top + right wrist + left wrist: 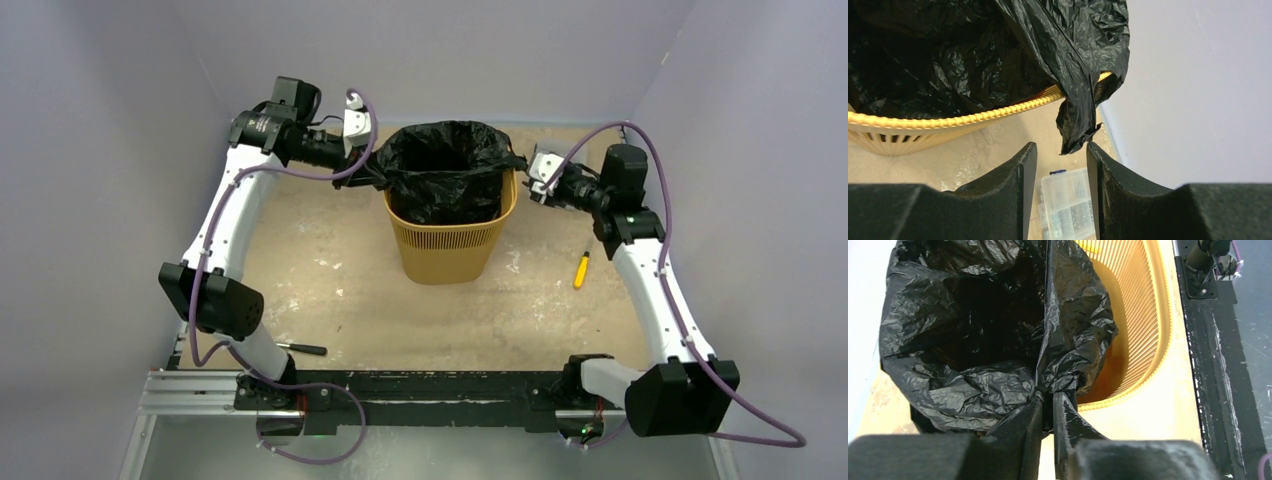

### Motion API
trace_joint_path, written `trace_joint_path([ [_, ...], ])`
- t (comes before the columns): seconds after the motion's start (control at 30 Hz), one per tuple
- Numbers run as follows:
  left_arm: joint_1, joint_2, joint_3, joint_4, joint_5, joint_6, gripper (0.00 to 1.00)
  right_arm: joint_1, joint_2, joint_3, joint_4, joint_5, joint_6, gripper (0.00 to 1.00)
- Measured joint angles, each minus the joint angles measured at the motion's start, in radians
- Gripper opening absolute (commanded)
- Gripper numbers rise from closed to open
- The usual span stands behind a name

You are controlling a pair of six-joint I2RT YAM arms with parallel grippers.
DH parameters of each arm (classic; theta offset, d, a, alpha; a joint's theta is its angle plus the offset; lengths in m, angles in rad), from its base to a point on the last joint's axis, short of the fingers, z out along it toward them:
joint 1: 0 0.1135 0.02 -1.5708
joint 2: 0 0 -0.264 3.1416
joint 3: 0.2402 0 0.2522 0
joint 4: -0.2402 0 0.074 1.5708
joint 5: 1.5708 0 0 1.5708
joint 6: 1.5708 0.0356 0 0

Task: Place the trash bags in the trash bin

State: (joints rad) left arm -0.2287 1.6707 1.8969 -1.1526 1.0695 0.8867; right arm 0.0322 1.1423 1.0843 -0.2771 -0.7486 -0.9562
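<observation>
Bin: The orange bin (447, 245) stands upright in the middle of the table (330, 250), a bit toward the far side.
Bag: The black bag (445, 165) sits inside the bin with its mouth wide open. Its crinkly edge lies over the far, left and right parts of the rim. The near part of the rim is bare orange, and some bare orange wall shows inside the bin on that side.
Left gripper: The left gripper (1053, 400) is at the left side of the bin, up by the rim. Its jaws are squeezed almost together on a bunched bit of the bag's edge, so it is grasping the bag.
Right gripper: The right gripper (1062, 150) is at the right side of the bin, near the rim. Its jaws stand apart and it grasps nothing. A pointy flap of the bag hangs over the rim just past the gap between them and is not pinched.
Box: A clear box (1068, 200) lies on the table under the right gripper.
Yellow tool: A yellow tool (581, 269) lies on the table to the right of the bin, well apart from it.
Black tool: A black tool (302, 349) lies at the near left of the table.
</observation>
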Motion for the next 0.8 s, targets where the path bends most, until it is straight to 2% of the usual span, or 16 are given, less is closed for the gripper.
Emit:
trace_joint_path([
  [0.1,-0.013,0.000,0.000,-0.016,-0.003,0.012,0.00,0.000,0.030,0.000,0.005,-0.007,-0.026,0.43],
  [0.53,-0.070,-0.099,-0.064,0.097,-0.034,-0.066,0.00,0.000,0.048,0.000,0.100,-0.063,-0.069,0.44],
  [0.63,-0.082,-0.124,-0.086,0.117,-0.045,-0.091,0.00,0.001,0.060,0.019,0.080,-0.095,-0.095,0.40],
  [0.73,-0.094,-0.135,-0.101,0.129,-0.052,-0.105,0.00,0.006,0.069,0.029,0.074,-0.111,-0.114,0.27],
  [0.8,-0.099,-0.140,-0.112,0.141,-0.056,-0.115,0.00,0.008,0.071,0.029,0.071,-0.115,-0.127,0.23],
])
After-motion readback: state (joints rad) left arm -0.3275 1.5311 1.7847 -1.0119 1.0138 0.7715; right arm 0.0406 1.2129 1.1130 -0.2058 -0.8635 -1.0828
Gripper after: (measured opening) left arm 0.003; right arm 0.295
